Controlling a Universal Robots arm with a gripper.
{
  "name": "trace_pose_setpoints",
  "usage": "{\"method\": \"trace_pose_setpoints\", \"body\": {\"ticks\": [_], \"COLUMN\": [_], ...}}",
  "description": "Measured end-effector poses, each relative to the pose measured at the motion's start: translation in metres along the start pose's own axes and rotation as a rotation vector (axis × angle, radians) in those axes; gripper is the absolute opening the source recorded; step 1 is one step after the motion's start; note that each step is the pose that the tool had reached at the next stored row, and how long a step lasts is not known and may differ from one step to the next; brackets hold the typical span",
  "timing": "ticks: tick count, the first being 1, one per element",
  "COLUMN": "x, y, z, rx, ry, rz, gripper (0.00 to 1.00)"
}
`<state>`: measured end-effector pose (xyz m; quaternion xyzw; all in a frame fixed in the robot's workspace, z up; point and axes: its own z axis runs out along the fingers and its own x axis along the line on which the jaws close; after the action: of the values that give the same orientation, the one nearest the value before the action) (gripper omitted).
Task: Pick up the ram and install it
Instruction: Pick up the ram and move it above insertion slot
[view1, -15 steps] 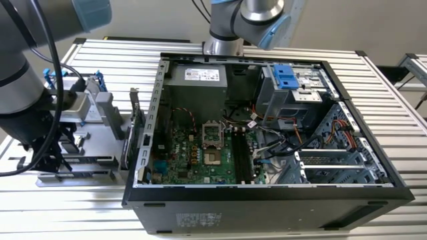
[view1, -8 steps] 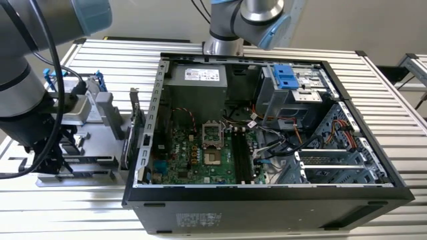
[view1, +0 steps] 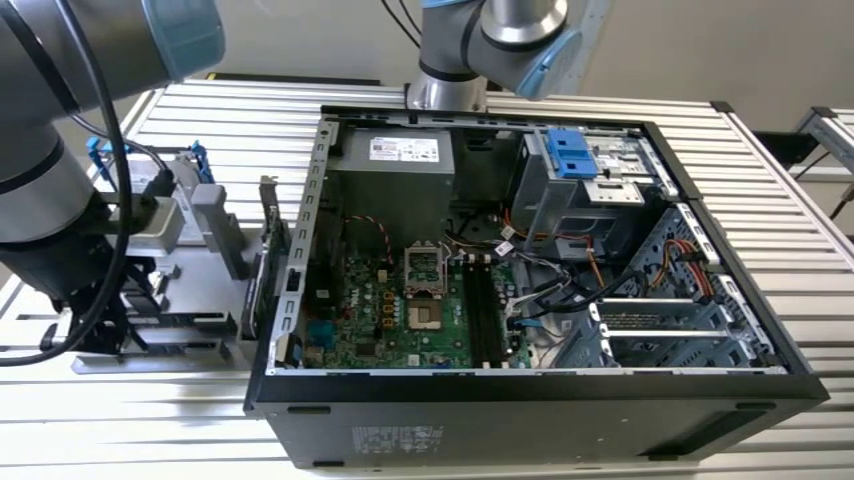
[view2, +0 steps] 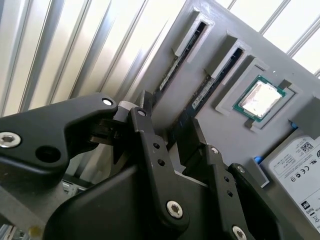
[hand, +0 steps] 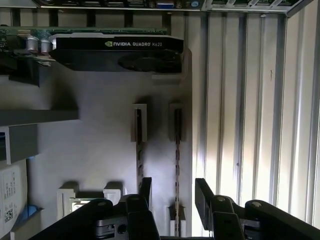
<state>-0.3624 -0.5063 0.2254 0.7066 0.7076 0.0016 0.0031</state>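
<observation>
At the exterior view's left we see the grey and blue robot arm (view1: 54, 200) bent down over a grey plastic parts holder (view1: 214, 215) on the ribbed aluminium table (view1: 147, 430). At the exterior view's right stands the open black computer case (view1: 534, 410), its green motherboard (view1: 387, 315) exposed. In the first wrist view the black gripper (hand: 173, 189) has its fingers apart. The ram (hand: 177, 145), a thin greenish stick on edge in the holder's slot nearest the table slats, lies between them. A second stick (hand: 139, 150) sits in the neighbouring slot. In the second wrist view a small square silver processor chip (view2: 258, 98) and a silver hard drive (view2: 300, 160) rest on the holder beyond the slots.
</observation>
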Motion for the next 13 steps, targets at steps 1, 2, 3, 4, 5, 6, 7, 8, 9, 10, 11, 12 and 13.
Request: {"method": "trace_pose_setpoints", "body": {"ticks": [1,2,3,4,5,6,7,8,9,10,11,12,13], "x": [-0.0002,-0.0004,-0.0006,-0.0008,-0.0009,-0.0009,-0.0010,-0.0011,-0.0011,-0.0011,-0.0011,-0.0011,-0.0011], "y": [0.0000,-0.0001,-0.0001,-0.0001,-0.0001,-0.0001,-0.0001,-0.0001,-0.0001,-0.0001,-0.0001,-0.0002,-0.0002], "z": [0.0007,0.0013,0.0021,0.0028,0.0036,0.0042,0.0047,0.0052,0.0059,0.0065,0.0072,0.0079,0.0086], "rx": [0.0001,0.0001,0.0001,0.0000,0.0000,0.0000,0.0001,0.0002,0.0000,0.0000,0.0000,0.0000,0.0000], "ry": [0.0000,-0.0001,-0.0001,0.0000,0.0001,0.0000,0.0000,0.0000,0.0001,0.0001,0.0001,0.0002,0.0001], "rz": [-0.001,-0.003,-0.006,-0.009,-0.011,-0.014,-0.017,-0.019,-0.021,-0.022,-0.024,-0.025,-0.027], "gripper": [1.00,1.00,1.00,1.00,1.00,1.00,1.00,1.00,1.00,1.00,1.00,1.00,1.00]}}
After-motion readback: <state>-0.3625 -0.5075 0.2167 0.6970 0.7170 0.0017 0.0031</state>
